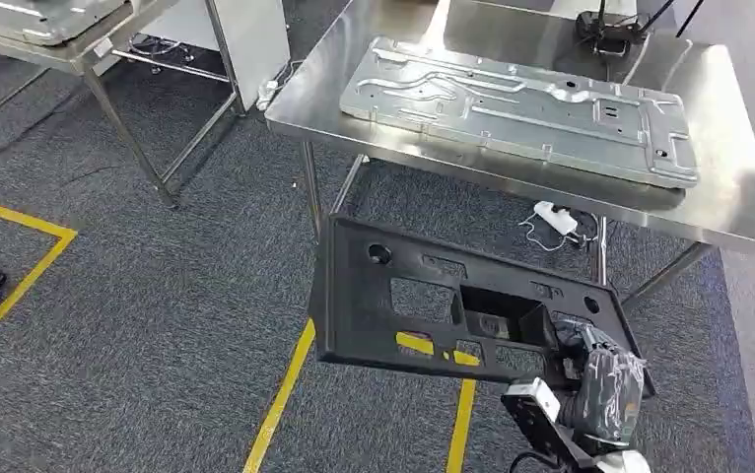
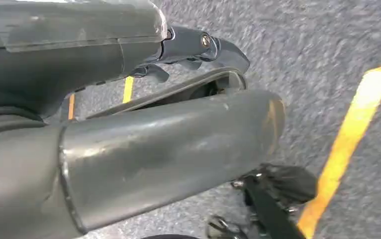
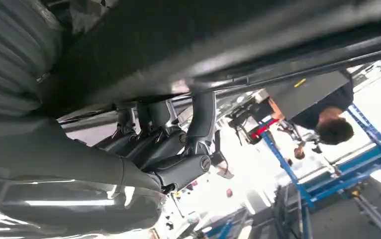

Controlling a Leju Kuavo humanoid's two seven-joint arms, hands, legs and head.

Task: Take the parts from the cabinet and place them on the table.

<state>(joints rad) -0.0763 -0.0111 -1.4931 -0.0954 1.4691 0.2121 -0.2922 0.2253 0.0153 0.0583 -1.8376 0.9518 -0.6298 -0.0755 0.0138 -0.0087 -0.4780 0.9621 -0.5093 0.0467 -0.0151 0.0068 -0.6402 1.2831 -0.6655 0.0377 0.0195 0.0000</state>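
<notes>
Now best to lift the black plastic panel (image 1: 447, 305) level, clear the steel table (image 1: 738, 212) edge, then lower onto bare steel beside the grey sheet-metal plate (image 1: 521, 103). Held at its lower right corner by the right hand (image 1: 595, 379), fingers (image 3: 153, 122) hooked under its rim; hanging over carpet just short of the table. Flat, rectangular, many cut-outs. Left hand (image 2: 129, 119): hanging over floor, open and empty.

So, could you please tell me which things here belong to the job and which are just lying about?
Part of the job:
- black plastic panel, held by the right hand
- steel table
- metal plate already on it

Lying about:
- white power strip on the floor
- second table
- black device
</notes>
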